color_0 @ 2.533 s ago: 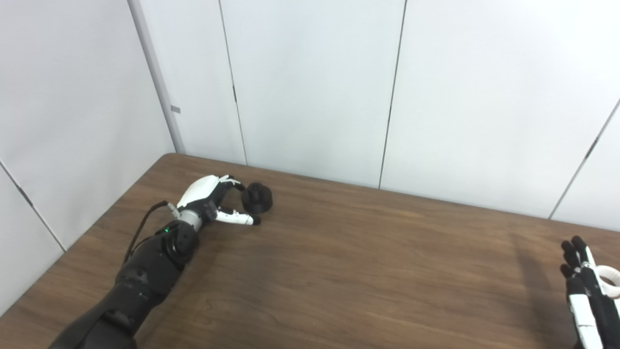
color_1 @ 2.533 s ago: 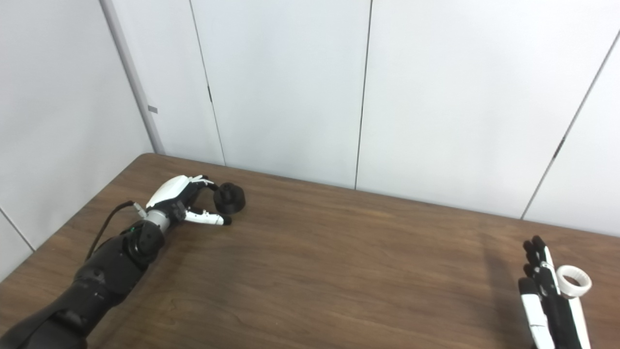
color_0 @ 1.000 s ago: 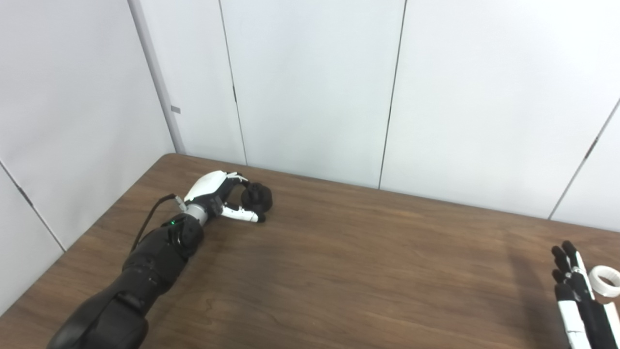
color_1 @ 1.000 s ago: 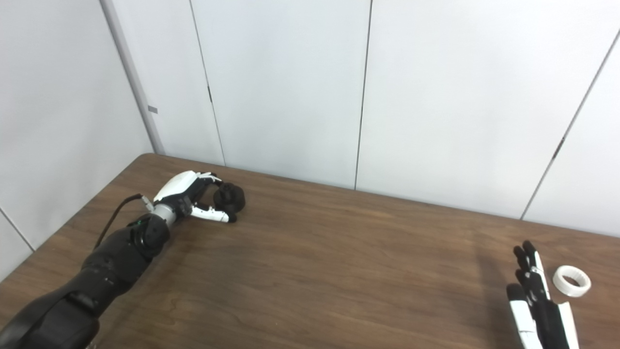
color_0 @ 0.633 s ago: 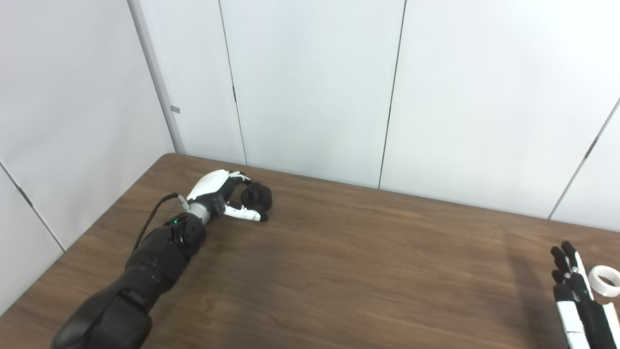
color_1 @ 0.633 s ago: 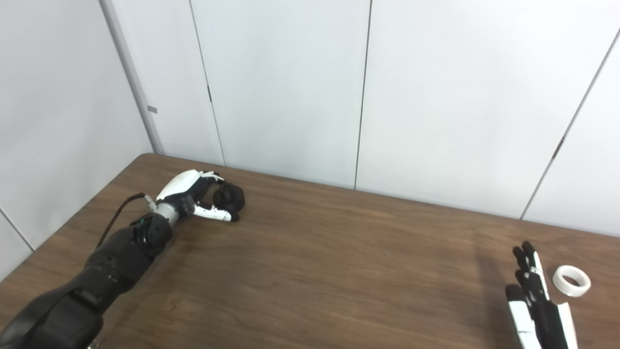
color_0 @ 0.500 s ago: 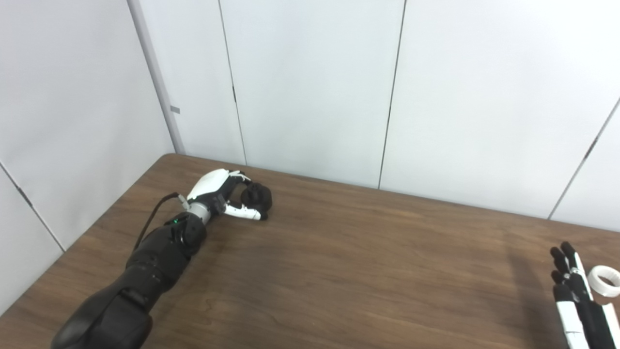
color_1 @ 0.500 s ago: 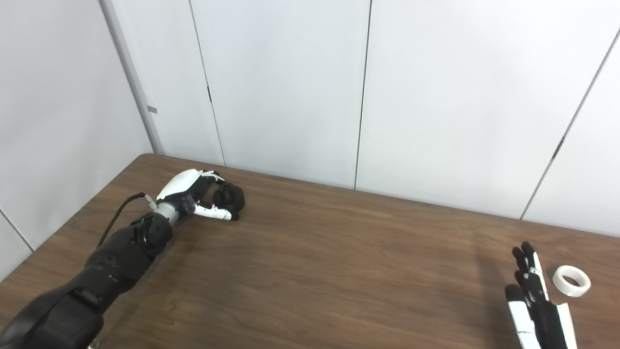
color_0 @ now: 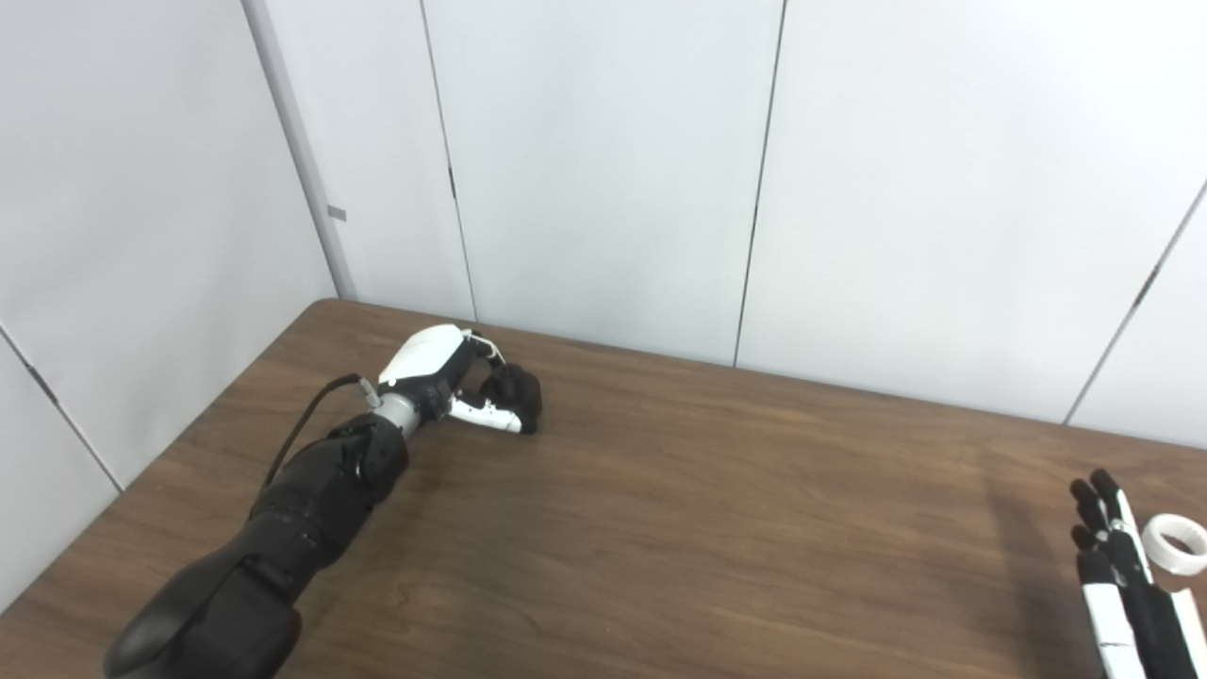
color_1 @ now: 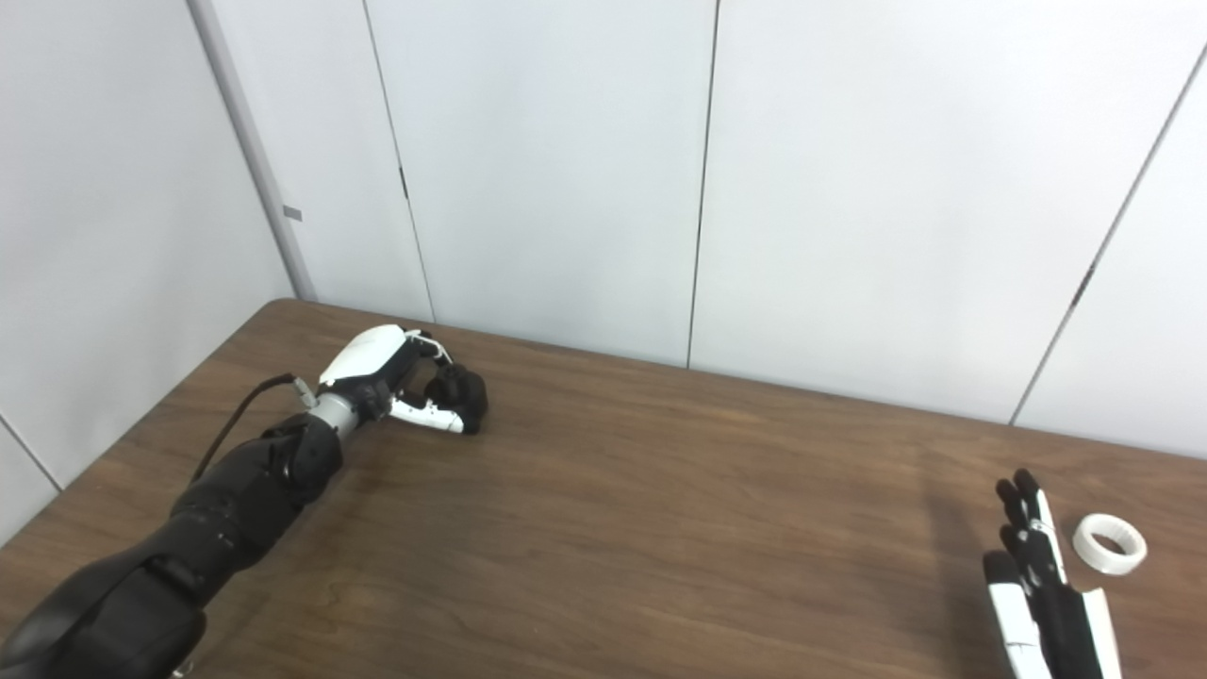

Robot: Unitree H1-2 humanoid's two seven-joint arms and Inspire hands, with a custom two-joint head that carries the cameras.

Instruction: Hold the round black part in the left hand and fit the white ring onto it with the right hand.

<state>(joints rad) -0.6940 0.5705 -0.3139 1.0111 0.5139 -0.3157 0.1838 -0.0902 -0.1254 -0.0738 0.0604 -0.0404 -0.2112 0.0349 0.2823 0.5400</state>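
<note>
Left hand (color_0: 443, 382) at the far left of the tabletop (color_0: 679, 528) has its fingers wrapped around the round black part (color_0: 514, 396). Right hand (color_1: 1042, 585), fingers spread and empty, hovers near right, just beside the white ring (color_1: 1110, 544) lying flat on the wood.

Dark wood-grain counter (color_1: 641, 528), butted up against the white panel walls at the far edge. Two things sitting on it: a round black part (color_1: 462, 396) way over at the far left corner area (the left hand (color_1: 396, 377) is curled around it) and a white ring (color_1: 1110, 544) lying flat near the right edge, well apart from it.
</note>
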